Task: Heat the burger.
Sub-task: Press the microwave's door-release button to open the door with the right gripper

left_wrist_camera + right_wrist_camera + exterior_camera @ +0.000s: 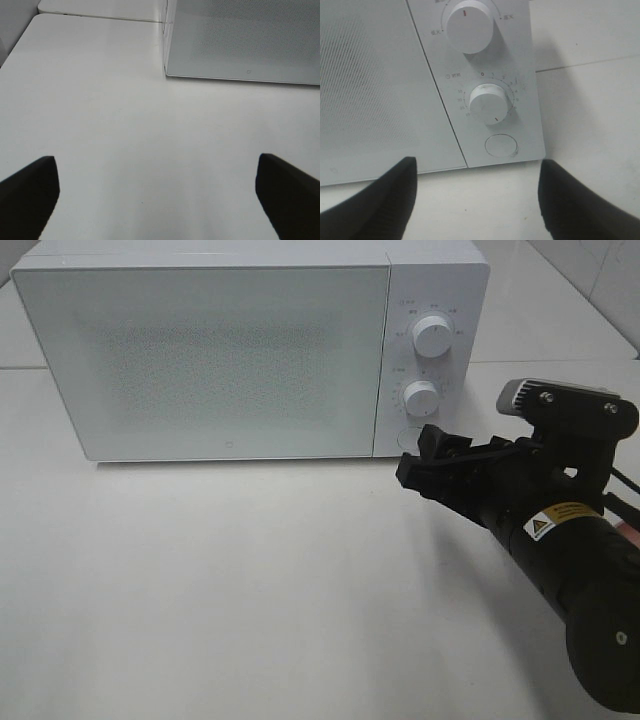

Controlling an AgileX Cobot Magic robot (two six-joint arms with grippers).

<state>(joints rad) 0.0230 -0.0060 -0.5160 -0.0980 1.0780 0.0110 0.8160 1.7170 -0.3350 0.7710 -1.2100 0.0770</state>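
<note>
You had a plain white desk [250, 590] under soft, even light, with only faint shadows on its matte top. A seam [560, 362] ran across it near the back. Beyond the far right corner stood what may have been a pale tiled wall [600, 270].

Shut microwave [250, 350] blocks way ahead; tabletop [200, 590] before it free

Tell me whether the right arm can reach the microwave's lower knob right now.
Probably yes: the right hand is open in front of the lower knob, with nothing between them.
</note>
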